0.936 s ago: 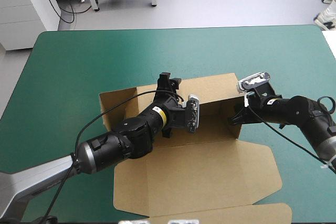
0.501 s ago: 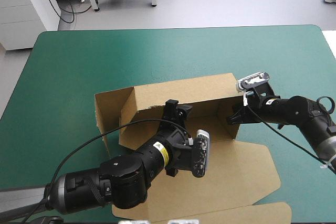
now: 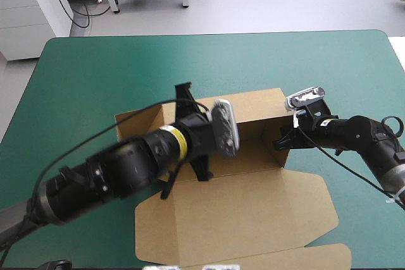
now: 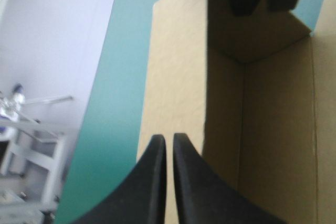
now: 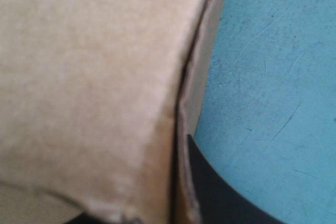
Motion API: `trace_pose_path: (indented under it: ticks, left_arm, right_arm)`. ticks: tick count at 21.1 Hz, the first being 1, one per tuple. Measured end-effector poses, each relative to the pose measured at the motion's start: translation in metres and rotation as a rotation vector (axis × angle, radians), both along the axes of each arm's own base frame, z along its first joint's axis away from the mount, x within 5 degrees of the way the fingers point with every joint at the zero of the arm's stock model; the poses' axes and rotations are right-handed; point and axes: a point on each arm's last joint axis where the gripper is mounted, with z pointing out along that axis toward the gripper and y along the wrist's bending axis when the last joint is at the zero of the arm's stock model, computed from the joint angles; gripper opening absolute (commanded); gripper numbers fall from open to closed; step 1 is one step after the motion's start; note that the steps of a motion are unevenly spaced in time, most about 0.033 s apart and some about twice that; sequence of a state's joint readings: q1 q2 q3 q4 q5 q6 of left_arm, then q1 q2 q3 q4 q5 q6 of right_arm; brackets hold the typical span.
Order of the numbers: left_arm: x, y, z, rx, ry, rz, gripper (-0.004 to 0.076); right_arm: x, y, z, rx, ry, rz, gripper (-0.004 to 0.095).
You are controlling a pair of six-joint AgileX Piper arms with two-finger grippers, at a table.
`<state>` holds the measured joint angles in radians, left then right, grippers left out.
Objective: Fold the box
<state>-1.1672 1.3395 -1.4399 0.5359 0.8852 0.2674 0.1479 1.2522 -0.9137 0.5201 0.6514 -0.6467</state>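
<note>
High view: the brown box (image 3: 253, 219) is seen at the centre of the frame, on the teal-green cover (image 3: 95, 61) of the table, partly erected. Its far wall (image 3: 256, 109) is raised and runs across the middle of the frame. A side flap (image 3: 139, 121) is stood up at centre left. The lid (image 3: 240, 194) is laid flat across the lower centre, reaching toward the bottom edge of the frame.

The left arm enters from lower left and is laid diagonally over the box's left half. The left gripper (image 3: 184, 90) is placed at the top edge of the far wall, left of centre. The right gripper (image 3: 280, 143) is set at the box's right end, right of centre, at the corner where the far wall ends.

Left wrist view: the fingers (image 4: 186, 182) are noted as all but closed, with only a thin slit between the two tips. They are held over a pale, flat panel of board along the top of the far wall. Nothing is seen clamped between them. Ahead, the box's inner corner is seen, with the right gripper's black fingers at the end wall beyond it.

Right wrist view: brown board is seen close up. An edge of the wall runs between the fingers, and one black finger (image 5: 215, 198) is pressed against its outer side, next to the teal-green cover. The right gripper is recorded as closed on the box wall.
</note>
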Motion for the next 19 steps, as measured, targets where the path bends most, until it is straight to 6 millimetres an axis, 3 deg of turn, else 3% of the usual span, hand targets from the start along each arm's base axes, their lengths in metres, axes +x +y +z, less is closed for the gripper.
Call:
trace_pose_path:
  ticks: [1,2,3,4,6,8,12,15,19]
  left_arm:
    - [0.022,0.021,0.012,-0.035,0.097,0.094,0.0020]
    - [0.031,0.032,0.018,-0.049,0.135,0.136,0.0018]
    - [0.052,0.058,0.026,-0.097,0.215,0.242,0.0017]
    - [0.060,0.069,0.028,-0.122,0.244,0.284,0.0011]
    - [0.090,0.123,0.030,-0.223,0.324,0.501,0.0000]
    - [0.102,0.153,0.029,-0.292,0.377,0.615,-0.0008]
    - [0.106,0.197,0.030,-0.394,0.439,0.788,-0.0008]
    - [0.097,0.211,0.027,-0.439,0.438,0.862,-0.0008]
    - [0.083,0.216,0.010,-0.445,0.461,0.895,-0.0008]
  right_arm:
    - [0.000,0.000,0.000,0.000,0.000,0.000,-0.0020]
    - [0.000,0.000,0.000,0.000,0.000,0.000,-0.0020]
    - [0.000,0.000,0.000,-0.003,0.000,0.001,-0.0020]
    - [0.000,0.000,0.000,-0.004,0.000,0.000,-0.0020]
    - [0.000,-0.001,0.000,-0.008,0.000,0.000,-0.0019]
    - [0.000,-0.001,0.000,-0.008,0.000,-0.001,-0.0020]
    - [0.000,-0.002,-0.001,-0.021,0.001,-0.009,-0.0020]
    - [0.001,-0.003,-0.001,-0.035,-0.002,-0.014,-0.0020]
    - [0.001,-0.003,-0.001,-0.036,-0.001,-0.018,-0.0020]
